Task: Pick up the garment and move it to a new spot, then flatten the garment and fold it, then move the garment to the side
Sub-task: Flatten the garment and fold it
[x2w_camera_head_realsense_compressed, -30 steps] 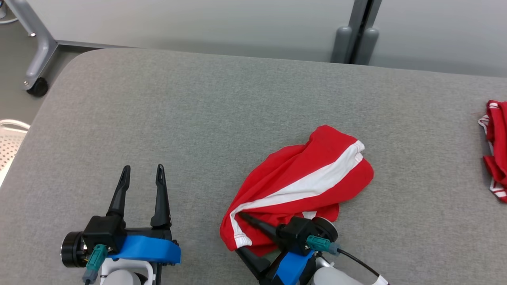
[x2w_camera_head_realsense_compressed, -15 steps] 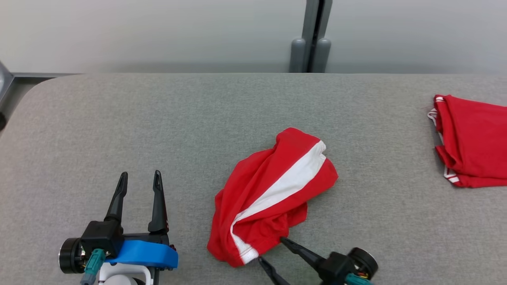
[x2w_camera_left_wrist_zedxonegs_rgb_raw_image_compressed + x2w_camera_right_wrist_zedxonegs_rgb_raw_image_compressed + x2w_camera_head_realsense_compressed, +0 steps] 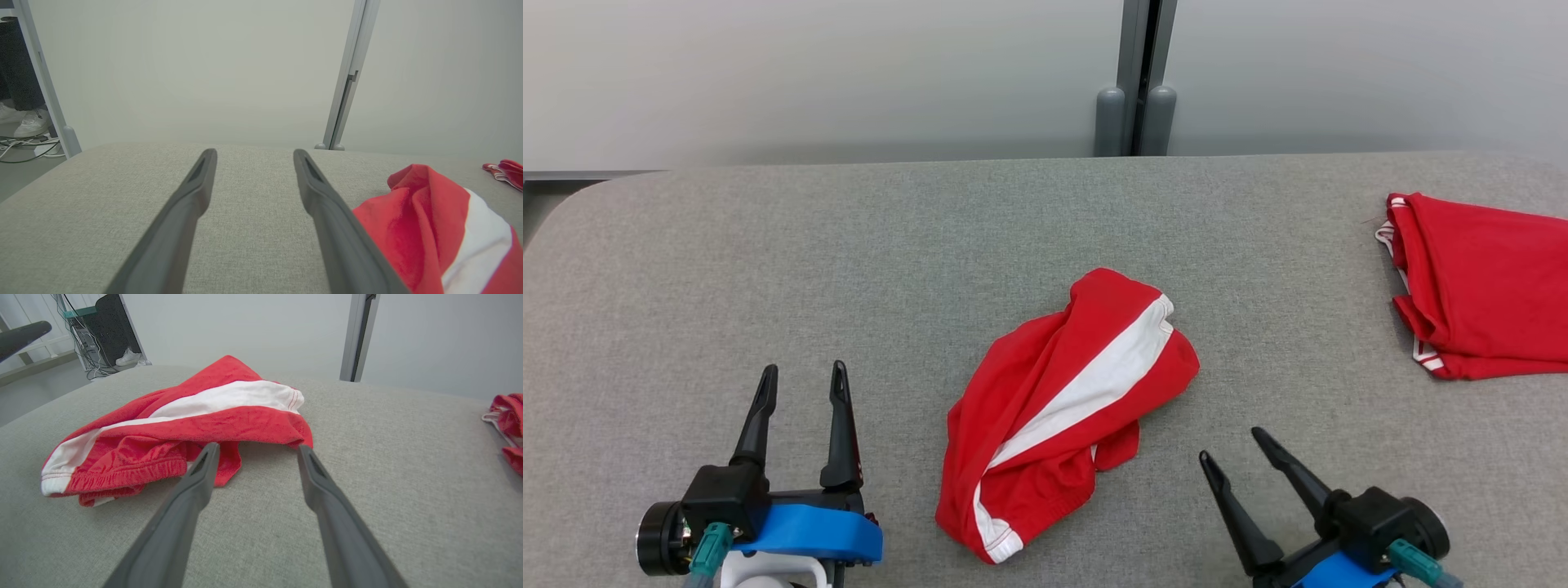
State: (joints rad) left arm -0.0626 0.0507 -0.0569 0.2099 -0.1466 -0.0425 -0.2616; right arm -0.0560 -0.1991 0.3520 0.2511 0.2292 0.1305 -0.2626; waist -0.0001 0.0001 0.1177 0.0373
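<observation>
Your right hand (image 3: 1231,446) is off the garment (image 3: 1066,408) now. A second ago a finger lay on its near edge; now both fingers are spread and empty, near the cloth's lower right edge, not touching. The garment lies crumpled mid-tabletop (image 3: 849,261), red with a white stripe, between your two hands. Left hand (image 3: 803,369) same as before: spread wide, holding nothing, apart from the cloth. The head view has swung since then — a camera move — so more of the folded red piece (image 3: 1478,286) shows at far right.
</observation>
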